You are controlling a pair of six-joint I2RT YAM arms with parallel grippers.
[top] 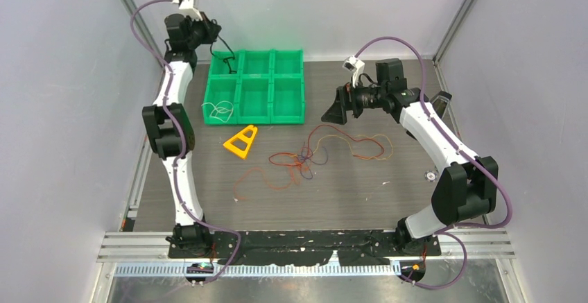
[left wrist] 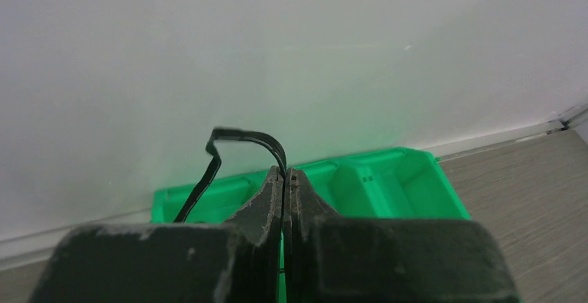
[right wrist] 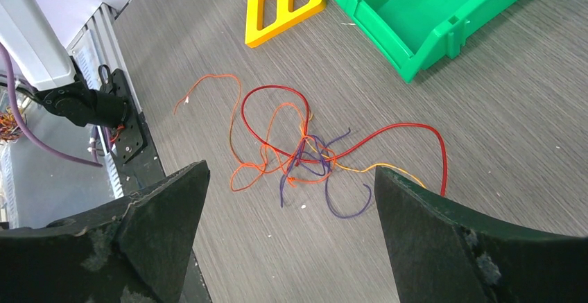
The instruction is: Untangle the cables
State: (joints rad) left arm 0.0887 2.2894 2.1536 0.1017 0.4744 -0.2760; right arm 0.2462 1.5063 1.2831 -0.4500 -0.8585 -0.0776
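A tangle of cables (top: 305, 157), red, orange, purple and yellow, lies on the table mid-way between the arms; the right wrist view shows the same tangle (right wrist: 305, 152) on the table beyond the fingers. My right gripper (top: 335, 110) (right wrist: 290, 170) hovers open and empty to the right of the knot. At the back left, my left gripper (top: 211, 35) (left wrist: 286, 172) is held high and shut on a black cable (left wrist: 246, 136), which loops out of the jaws and hangs down toward the green bin (top: 226, 55). A white cable (top: 220, 111) lies in the bin's near-left compartment.
A green bin (top: 288, 87) (left wrist: 388, 185) (right wrist: 430, 12) with several compartments stands at the back centre. A yellow triangular block (top: 242, 141) (right wrist: 281, 12) lies just in front of it, left of the tangle. Walls close in on the left, back and right.
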